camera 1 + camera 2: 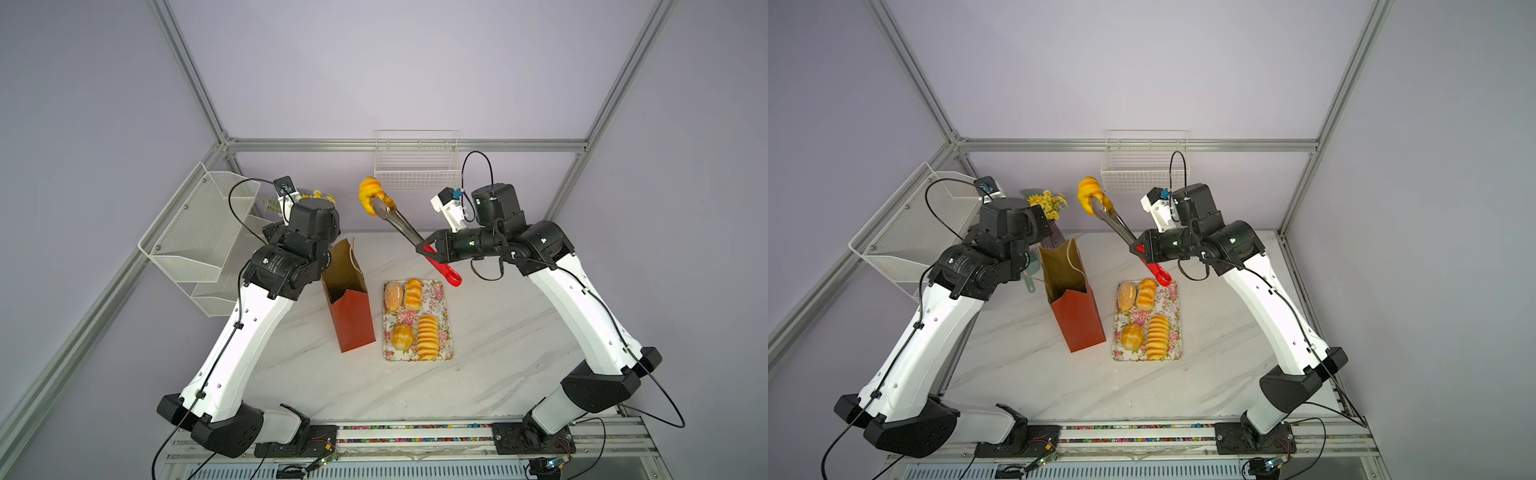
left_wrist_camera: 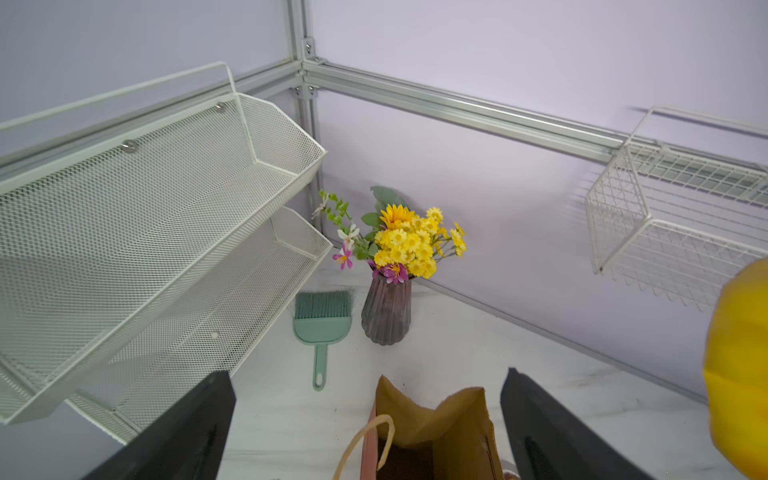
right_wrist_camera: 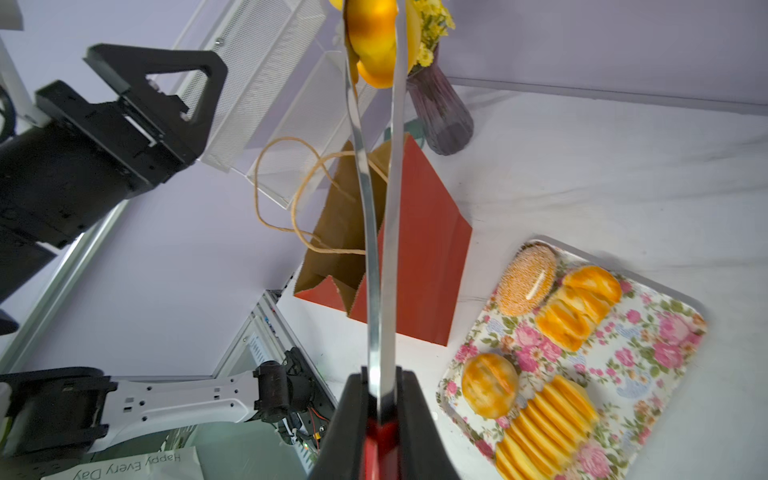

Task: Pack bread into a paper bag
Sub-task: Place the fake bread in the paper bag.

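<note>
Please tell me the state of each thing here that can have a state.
Paper bag: upright, mouth open.
Tongs: closed on the bun, lifted.
Bun: gripped, in the air.
Tray: flat, holding four breads.
Left tool: open, empty.
Right tool: shut on the tongs.

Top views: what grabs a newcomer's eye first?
A glossy yellow bun hangs high in the air, pinched by metal tongs that the right gripper clamps near their red handle. Lower down, the open red paper bag stands beside a floral tray carrying four more breads.
</note>
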Robot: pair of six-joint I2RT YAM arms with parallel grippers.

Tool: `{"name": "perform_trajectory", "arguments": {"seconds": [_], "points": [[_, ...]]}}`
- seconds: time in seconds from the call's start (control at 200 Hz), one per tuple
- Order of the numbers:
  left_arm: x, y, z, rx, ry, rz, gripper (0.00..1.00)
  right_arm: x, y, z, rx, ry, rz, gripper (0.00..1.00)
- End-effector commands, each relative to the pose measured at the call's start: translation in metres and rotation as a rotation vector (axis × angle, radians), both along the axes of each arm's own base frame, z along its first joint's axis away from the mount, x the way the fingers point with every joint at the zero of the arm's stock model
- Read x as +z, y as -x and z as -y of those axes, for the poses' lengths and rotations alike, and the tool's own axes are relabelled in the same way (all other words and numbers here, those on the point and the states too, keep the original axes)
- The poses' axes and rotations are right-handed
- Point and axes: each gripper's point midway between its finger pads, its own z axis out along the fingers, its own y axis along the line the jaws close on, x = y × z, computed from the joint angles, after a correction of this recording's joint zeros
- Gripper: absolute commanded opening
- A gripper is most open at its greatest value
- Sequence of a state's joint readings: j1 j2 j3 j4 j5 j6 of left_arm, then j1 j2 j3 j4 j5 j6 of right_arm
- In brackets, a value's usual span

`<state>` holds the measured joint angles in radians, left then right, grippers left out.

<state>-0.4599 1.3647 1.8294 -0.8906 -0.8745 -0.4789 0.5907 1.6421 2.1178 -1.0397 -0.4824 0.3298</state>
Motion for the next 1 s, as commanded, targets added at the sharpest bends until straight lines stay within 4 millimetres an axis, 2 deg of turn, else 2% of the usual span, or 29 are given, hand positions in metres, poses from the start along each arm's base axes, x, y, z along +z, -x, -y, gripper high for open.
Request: {"name": "perform_trajectory", "arguments": {"seconds": [0.0, 0.105, 0.205, 0.27, 0.43, 0.555, 0.665, 0.995], "points": [[0.022, 0.021, -0.021, 0.099, 0.025, 0.103, 1.00, 0.032, 0.017, -0.024, 0.136, -0.095, 0.072, 0.00], [0.021, 0.032, -0.033, 0.171, 0.018, 0.112, 1.00, 0.039, 0.033, -0.041, 0.236, -0.163, 0.044, 0.00], [0.023, 0.040, -0.041, 0.210, 0.009, 0.121, 1.00, 0.033, 0.039, -0.052, 0.264, -0.147, 0.006, 0.01], [0.025, 0.044, -0.044, 0.219, 0.010, 0.130, 1.00, 0.020, 0.041, -0.054, 0.259, -0.093, -0.030, 0.01], [0.028, 0.047, -0.045, 0.215, 0.014, 0.137, 1.00, -0.019, 0.062, -0.061, 0.301, 0.023, -0.145, 0.02], [0.026, 0.043, -0.041, 0.194, 0.026, 0.133, 1.00, -0.055, 0.068, -0.063, 0.290, 0.133, -0.229, 0.02], [0.025, 0.042, -0.039, 0.182, 0.030, 0.128, 1.00, -0.075, 0.071, -0.061, 0.268, 0.225, -0.236, 0.02], [0.011, 0.037, -0.031, 0.137, 0.062, 0.106, 1.00, -0.089, 0.073, -0.054, 0.230, 0.352, -0.190, 0.03]]}}
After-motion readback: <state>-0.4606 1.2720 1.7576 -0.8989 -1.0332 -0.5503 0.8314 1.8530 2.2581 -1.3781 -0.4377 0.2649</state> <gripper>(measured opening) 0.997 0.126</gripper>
